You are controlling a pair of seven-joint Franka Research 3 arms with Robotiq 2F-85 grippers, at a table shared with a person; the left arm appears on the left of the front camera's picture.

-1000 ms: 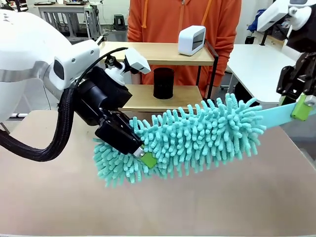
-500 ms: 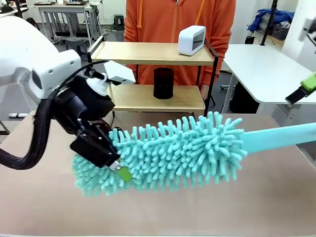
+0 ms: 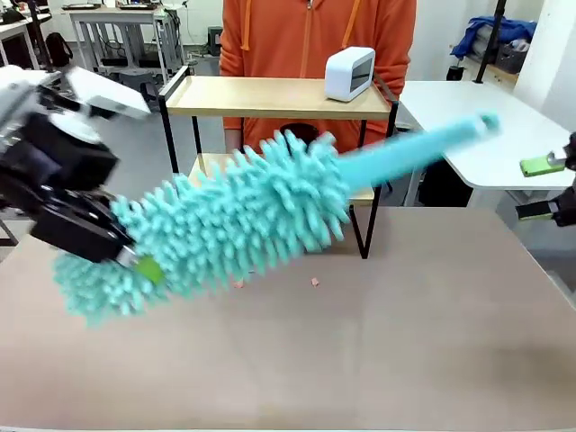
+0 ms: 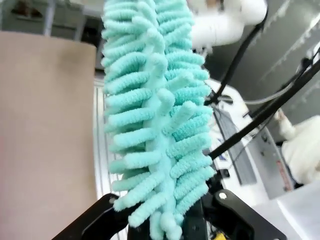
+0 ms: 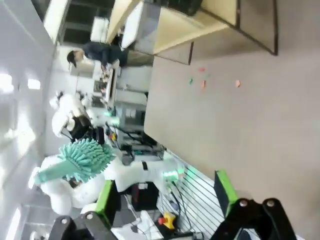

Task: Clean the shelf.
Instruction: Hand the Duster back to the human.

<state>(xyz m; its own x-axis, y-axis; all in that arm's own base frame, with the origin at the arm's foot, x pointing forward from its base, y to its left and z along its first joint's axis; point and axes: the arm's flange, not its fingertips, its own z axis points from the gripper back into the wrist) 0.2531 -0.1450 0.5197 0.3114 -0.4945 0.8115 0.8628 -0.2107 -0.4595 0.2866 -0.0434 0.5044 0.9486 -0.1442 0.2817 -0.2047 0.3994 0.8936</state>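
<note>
Standing at the far edge of the brown table (image 3: pixel 432 351), the shelf (image 3: pixel 270 94) is the largest thing here, a two-tier rack with thin black legs and two light wooden boards. A person in an orange top (image 3: pixel 315 31) is just behind it. I judge the rack to be light and stiff, so a hard push could slide or tip it; it is better to stroke it than to take hold of it.

The duster (image 3: pixel 225 216) is next in size, a long turquoise head of soft noodle-like strands with a smooth handle pointing up to the right. It looks light and floppy, and the handle may be slippery. The left gripper (image 3: pixel 135 265) is clamped tight on the lower end of the fluffy head, so the grip is on soft material and can twist.

The right gripper (image 3: pixel 544 189) is at the right edge, its jaws spread wide with nothing between them.

On the top board a small white device (image 3: pixel 349 72) sits near the right rail. The raised rails and this device leave most of the board free; the table in front is open, with small crumbs (image 3: pixel 314 282).
</note>
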